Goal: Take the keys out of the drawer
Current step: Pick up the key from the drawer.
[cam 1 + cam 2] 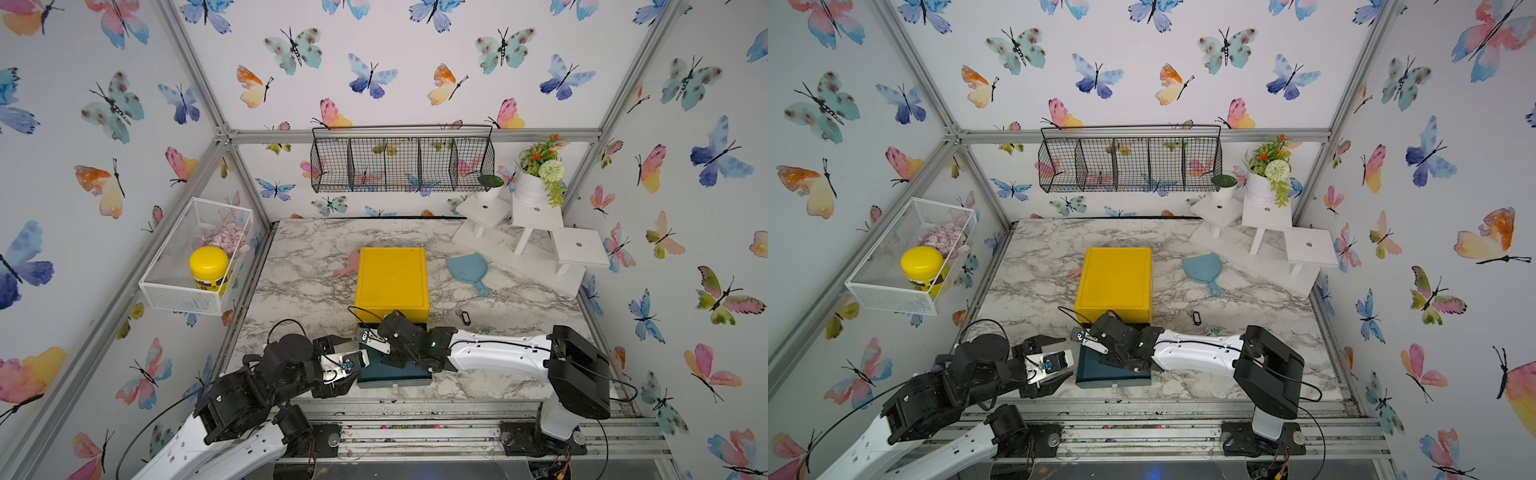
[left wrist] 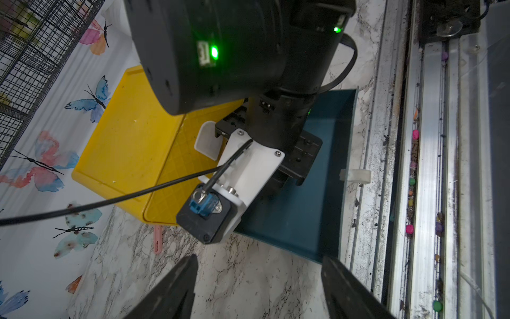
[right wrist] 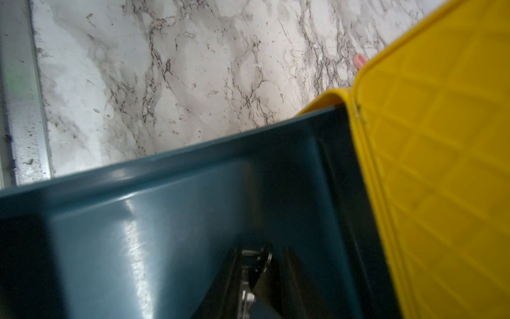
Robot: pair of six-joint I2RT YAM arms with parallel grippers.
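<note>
The teal drawer (image 1: pixel 374 376) (image 1: pixel 1096 372) stands pulled out of the yellow box (image 1: pixel 390 278) toward the table's front edge. My right arm reaches down into it, and its wrist hides the inside in both top views. In the right wrist view my right gripper (image 3: pixel 262 250) is low inside the drawer (image 3: pixel 165 221), jaws slightly apart, with a silver key on a ring (image 3: pixel 246 299) between the fingers. Another of the keys, with a black tag (image 1: pixel 464 318) (image 1: pixel 1197 318), lies on the marble right of the box. My left gripper (image 2: pixel 259 258) (image 1: pixel 1068 356) hangs open and empty just left of the drawer.
A blue scoop (image 1: pixel 469 270) lies right of the box and a pink tool (image 1: pixel 347 266) pokes out behind it. White step stands with plant pots (image 1: pixel 536 232) fill the back right corner. A white mesh basket (image 1: pixel 166 286) hangs on the left wall. A metal rail (image 1: pixel 415 415) runs along the front.
</note>
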